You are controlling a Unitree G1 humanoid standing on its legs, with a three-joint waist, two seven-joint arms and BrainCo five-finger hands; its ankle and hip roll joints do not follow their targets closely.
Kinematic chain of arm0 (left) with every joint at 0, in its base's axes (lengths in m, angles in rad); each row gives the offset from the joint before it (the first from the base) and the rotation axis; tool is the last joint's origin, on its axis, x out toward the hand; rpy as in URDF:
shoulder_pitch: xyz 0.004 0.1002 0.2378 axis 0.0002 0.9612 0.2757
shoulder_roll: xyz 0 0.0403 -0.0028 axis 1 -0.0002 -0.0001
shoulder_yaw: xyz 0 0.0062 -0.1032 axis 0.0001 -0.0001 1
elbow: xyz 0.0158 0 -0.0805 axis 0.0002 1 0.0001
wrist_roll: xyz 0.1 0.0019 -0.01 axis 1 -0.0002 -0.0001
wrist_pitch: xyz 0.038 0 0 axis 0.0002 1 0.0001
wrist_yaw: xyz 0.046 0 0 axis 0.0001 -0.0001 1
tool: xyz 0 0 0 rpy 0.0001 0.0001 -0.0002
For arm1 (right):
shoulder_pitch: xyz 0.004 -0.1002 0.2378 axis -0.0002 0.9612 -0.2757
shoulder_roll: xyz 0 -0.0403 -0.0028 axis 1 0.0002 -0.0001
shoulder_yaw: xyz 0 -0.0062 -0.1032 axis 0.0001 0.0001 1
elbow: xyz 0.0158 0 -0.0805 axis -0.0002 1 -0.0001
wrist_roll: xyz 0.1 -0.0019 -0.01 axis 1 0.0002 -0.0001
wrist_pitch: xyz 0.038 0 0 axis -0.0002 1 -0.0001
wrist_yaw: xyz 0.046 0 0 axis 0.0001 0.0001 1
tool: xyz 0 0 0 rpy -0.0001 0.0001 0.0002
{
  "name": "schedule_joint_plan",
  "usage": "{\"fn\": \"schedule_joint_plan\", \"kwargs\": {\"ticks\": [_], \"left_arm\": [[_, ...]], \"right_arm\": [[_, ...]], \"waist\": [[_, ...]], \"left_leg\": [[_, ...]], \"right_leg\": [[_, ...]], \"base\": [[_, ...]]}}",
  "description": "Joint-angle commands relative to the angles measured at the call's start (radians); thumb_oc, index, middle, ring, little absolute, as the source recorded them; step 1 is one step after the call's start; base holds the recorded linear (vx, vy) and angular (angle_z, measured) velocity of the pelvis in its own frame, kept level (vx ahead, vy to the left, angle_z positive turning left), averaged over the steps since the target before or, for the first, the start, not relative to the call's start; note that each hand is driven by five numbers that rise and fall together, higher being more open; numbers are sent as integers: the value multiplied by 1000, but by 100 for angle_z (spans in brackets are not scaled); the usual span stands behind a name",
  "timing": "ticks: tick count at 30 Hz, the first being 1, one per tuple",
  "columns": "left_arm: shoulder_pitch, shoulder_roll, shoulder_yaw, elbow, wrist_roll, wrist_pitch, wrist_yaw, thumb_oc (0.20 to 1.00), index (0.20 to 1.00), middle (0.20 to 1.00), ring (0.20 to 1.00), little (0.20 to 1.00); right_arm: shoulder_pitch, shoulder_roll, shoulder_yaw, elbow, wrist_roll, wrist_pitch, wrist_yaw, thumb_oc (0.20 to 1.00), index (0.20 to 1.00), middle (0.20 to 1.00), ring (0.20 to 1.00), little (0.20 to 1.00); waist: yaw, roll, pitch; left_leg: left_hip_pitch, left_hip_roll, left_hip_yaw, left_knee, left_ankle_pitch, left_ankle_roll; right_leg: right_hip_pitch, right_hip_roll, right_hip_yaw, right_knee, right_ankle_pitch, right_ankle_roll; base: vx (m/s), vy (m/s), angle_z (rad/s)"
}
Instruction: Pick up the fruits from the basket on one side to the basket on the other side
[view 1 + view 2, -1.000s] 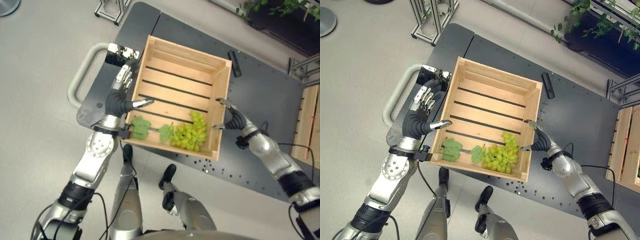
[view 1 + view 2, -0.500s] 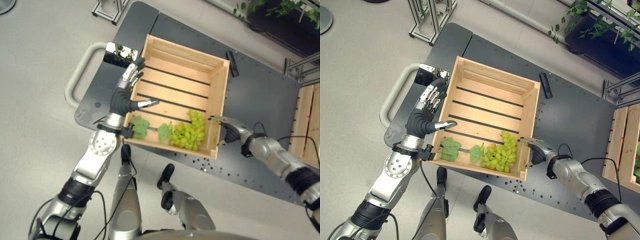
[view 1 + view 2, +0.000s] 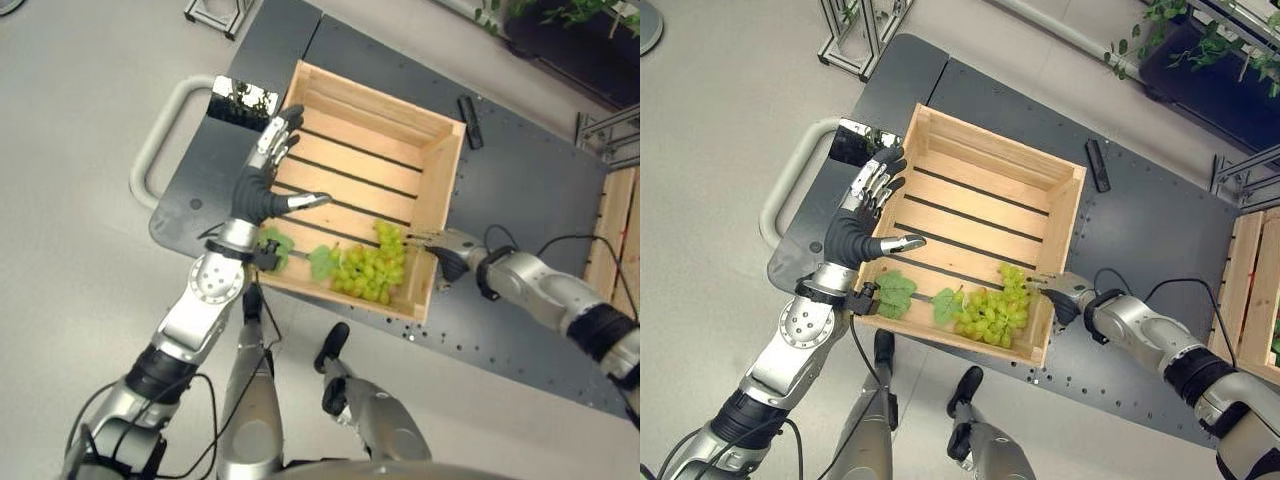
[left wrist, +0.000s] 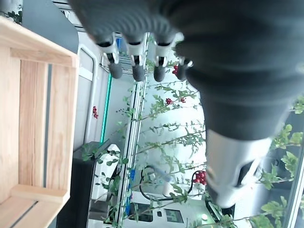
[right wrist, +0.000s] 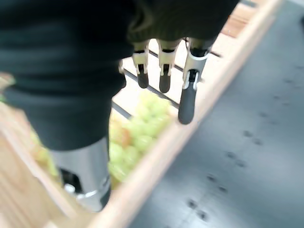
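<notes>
A bunch of green grapes with leaves lies in the near right corner of a slatted wooden crate on a dark table. My left hand is raised over the crate's left wall, fingers straight and spread, holding nothing. My right hand reaches over the crate's right wall just beside the grapes, its fingers straight, beside the bunch and not touching it.
A second wooden crate stands at the far right edge. A small black bar lies on the dark table behind the crate. A grey handle curves off the table's left end. Metal frames and plants stand beyond.
My right hand has come down and turned at the crate's right wall by the grapes. My left hand has stayed almost where it was over the crate.
</notes>
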Motion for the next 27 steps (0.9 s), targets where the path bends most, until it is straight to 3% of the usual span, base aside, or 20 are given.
{"fn": "schedule_joint_plan", "kwargs": {"ticks": [1,2,3,4,9,15,27], "left_arm": [[-14,-19,48,-58,56,-35,2,1000,1000,1000,1000,1000],[-7,-18,57,-57,53,-33,-2,1000,1000,1000,1000,1000],[16,-12,81,-61,48,-31,-4,1000,1000,1000,1000,1000],[16,-11,76,-62,47,-30,-4,1000,1000,1000,1000,1000],[66,-3,134,-66,7,-33,-5,1000,1000,1000,1000,1000],[130,3,170,-76,-16,-24,-40,1000,1000,1000,1000,1000],[145,0,177,-91,-17,-23,-44,1000,1000,1000,1000,1000]], "right_arm": [[31,2,-76,-66,68,11,-57,1000,1000,1000,1000,1000],[57,6,-120,-75,89,20,-71,1000,1000,1000,1000,1000],[147,27,-271,-116,168,38,-131,1000,1000,1000,1000,1000],[157,27,-280,-122,168,39,-130,1000,1000,1000,1000,1000],[292,126,-601,-237,367,31,-260,1000,1000,1000,1000,1000],[299,130,-702,-282,405,20,-265,1000,1000,1000,1000,1000],[271,105,-724,-353,377,1,-264,1000,1000,1000,1000,1000]], "waist": [[-18,-13,-14],[-24,-14,-21],[-40,-18,-44],[-36,-19,-44],[-61,-26,-90],[-66,-39,-128],[-66,-63,-141]], "left_leg": [[32,47,7,81,-82,-48],[37,46,10,80,-84,-46],[53,43,16,74,-87,-43],[54,43,16,73,-87,-42],[89,35,34,65,-97,-40],[123,31,48,58,-108,-35],[120,37,47,72,-112,-37]], "right_leg": [[13,-86,-29,57,-32,92],[16,-86,-28,57,-33,91],[25,-90,-24,56,-33,90],[26,-90,-24,56,-33,91],[41,-95,-6,55,-36,91],[59,-88,13,48,-42,87],[57,-78,22,54,-47,85]], "base": [[29,36,3],[40,29,4],[40,29,3],[48,27,3],[26,20,-2],[27,-7,-10],[5,-5,-2]]}}
